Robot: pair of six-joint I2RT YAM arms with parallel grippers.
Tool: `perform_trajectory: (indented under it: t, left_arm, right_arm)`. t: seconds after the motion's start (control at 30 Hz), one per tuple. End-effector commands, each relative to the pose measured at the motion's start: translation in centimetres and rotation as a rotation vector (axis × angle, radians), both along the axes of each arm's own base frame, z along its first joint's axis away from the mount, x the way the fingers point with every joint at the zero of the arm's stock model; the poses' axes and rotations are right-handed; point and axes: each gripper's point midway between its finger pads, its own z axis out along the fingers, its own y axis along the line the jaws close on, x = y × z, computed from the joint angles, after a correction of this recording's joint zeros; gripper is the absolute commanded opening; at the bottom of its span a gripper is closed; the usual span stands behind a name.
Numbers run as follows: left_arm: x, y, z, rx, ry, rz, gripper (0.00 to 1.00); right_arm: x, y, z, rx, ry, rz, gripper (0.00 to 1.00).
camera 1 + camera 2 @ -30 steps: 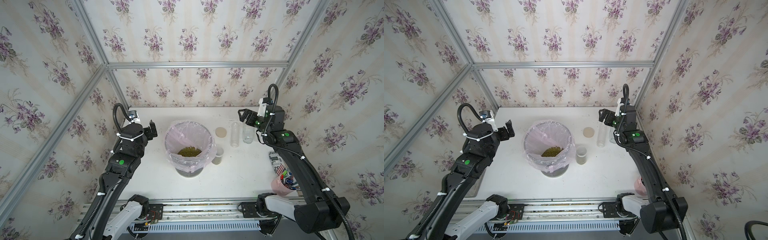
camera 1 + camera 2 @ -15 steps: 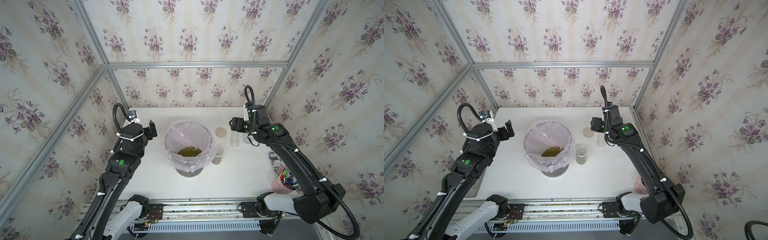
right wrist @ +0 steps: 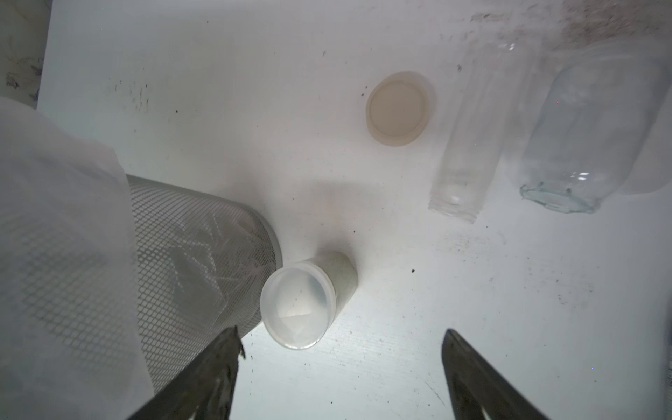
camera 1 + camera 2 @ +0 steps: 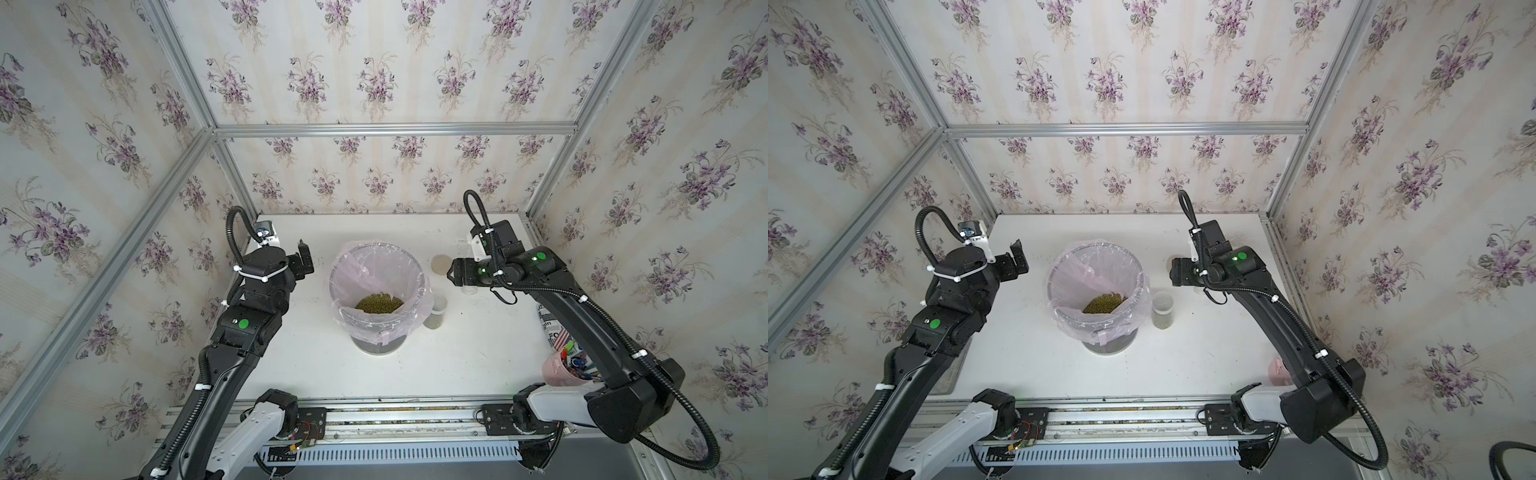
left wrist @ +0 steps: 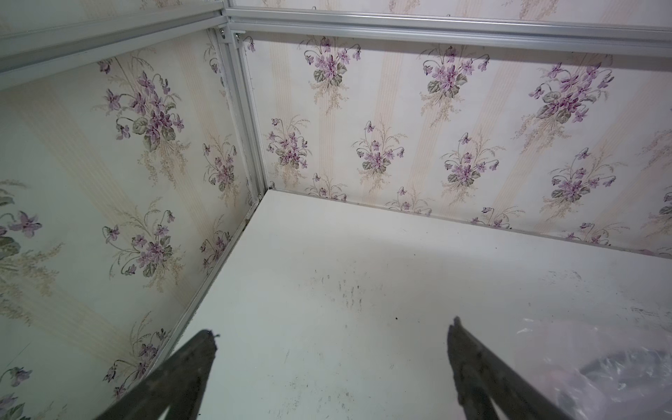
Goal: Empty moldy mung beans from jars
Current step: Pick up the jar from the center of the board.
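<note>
A heap of mung beans (image 4: 379, 302) (image 4: 1104, 303) lies in the pink-lined mesh bin (image 4: 409, 266) (image 4: 1059, 286) at the table's middle. Touching the bin stands a small jar (image 4: 435, 311) (image 4: 1163, 309) (image 3: 298, 309) with a whitish lid and an olive fill at its bottom. Two clear jars, one slim (image 3: 469, 145) and one wide (image 3: 582, 138), lie on their sides without lids and look empty. A loose tan lid (image 4: 440, 263) (image 3: 398, 109) lies beside them. My right gripper (image 4: 453, 272) (image 4: 1173, 272) (image 3: 342, 331) hangs open above the table beside the lidded jar, holding nothing. My left gripper (image 4: 305, 257) (image 4: 1017, 259) (image 5: 332, 327) is open left of the bin.
A printed can (image 4: 550, 328) and a pink cup of pens (image 4: 569, 368) (image 4: 1277, 372) sit by the right wall under my right arm. The bag's edge (image 5: 618, 374) shows beside my left fingers. Floral walls close three sides.
My right arm has swung from the back right towards the middle, and its jaws have narrowed a little. The left arm has not moved.
</note>
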Motion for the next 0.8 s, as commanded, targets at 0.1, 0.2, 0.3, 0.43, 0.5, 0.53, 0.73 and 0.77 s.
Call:
perform_trajectory:
  t: [0.1,0.2,0.3,0.43,0.5,0.53,0.73,0.77]
  left_arm:
    - [-0.1,0.4,0.6,-0.019,-0.021,0.028,1.0]
    - [-0.1,0.4,0.6,-0.019,-0.021,0.027,1.0]
    - [-0.2,0.5,0.7,-0.02,-0.022,0.029,0.99]
    - [-0.2,0.5,0.7,-0.023,-0.023,0.03,1.0]
    - [-0.2,0.5,0.7,-0.022,-0.021,0.031,1.0]
    - [-0.2,0.5,0.8,-0.022,-0.021,0.032,1.0]
    - [-0.3,0.7,0.7,-0.023,-0.018,0.047,0.99]
    - [-0.3,0.7,0.7,-0.023,-0.019,0.048,1.0]
  right_arm:
    - [-1.7,1.8,-1.8,0.014,0.096,0.066,0.87]
    - [-2.1,2.4,-2.3,0.009,0.111,0.073,0.88]
    - [-2.1,2.5,-2.9,0.008,0.122,0.063,0.89]
    - [-2.4,3.4,-3.7,-0.011,0.129,0.084,0.9]
    - [-2.2,3.5,-4.2,-0.022,0.13,0.084,0.9]
    - [-2.1,3.5,-4.5,-0.027,0.133,0.083,0.9]
    - [-2.1,4.7,-5.3,-0.006,0.153,0.107,0.91]
    - [-2.2,4.8,-5.4,-0.008,0.156,0.11,0.91]
